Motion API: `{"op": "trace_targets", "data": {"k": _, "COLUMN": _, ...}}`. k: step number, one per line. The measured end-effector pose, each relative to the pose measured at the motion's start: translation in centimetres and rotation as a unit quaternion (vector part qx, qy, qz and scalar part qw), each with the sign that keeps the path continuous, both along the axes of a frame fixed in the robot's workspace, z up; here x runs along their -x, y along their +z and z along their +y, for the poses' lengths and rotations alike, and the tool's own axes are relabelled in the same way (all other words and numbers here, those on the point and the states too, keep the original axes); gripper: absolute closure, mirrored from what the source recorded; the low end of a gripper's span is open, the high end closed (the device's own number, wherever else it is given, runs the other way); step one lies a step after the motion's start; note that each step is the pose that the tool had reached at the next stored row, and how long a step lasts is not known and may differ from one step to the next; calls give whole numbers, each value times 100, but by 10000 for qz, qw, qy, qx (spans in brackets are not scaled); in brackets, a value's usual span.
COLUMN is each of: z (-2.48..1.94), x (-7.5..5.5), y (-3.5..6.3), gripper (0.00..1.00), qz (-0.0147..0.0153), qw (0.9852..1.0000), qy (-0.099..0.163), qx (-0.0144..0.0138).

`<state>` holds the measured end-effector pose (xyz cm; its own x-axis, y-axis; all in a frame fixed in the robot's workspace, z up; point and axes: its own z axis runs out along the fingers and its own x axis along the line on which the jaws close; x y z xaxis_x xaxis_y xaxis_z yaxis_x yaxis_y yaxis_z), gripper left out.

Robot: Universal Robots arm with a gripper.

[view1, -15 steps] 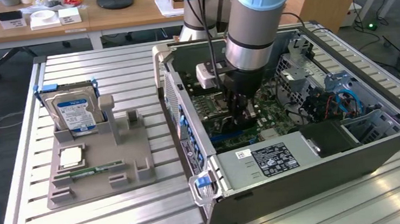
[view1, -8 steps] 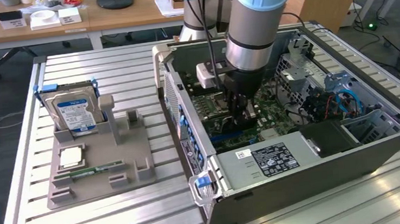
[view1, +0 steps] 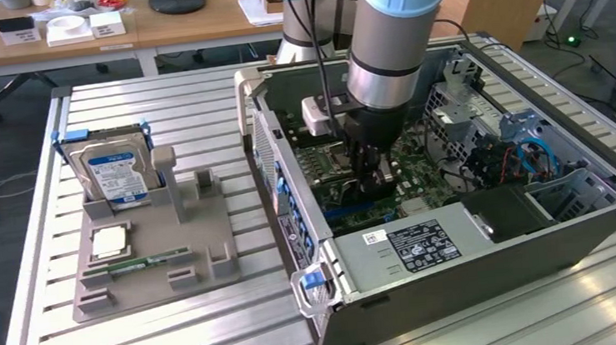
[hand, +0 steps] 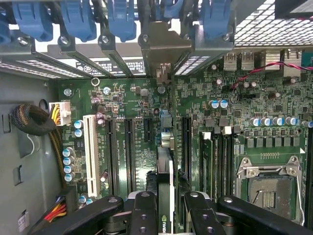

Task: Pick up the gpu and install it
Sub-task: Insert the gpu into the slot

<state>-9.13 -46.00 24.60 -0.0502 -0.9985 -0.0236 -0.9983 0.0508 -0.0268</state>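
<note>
On the table (view1: 188,333), toward the exterior view's left, a grey holder (view1: 153,253) carries a silver hard drive (view1: 113,174) with a blue-white label, its writing too small to read. Toward the right lies the open computer case (view1: 457,210); the white and black labels on its power supply (view1: 426,242) are also unreadable. Inside, the hand (hand: 164,205) is opening around the gpu (hand: 164,196), on edge above the green motherboard (hand: 132,107), between the black slots.
</note>
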Motion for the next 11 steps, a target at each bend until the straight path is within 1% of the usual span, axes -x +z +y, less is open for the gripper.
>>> {"op": "trace_targets", "data": {"k": 11, "z": 0, "x": 3, "y": -15, "gripper": 74, "qz": 1, "qw": 10000, "qy": -45, "qx": 1}}
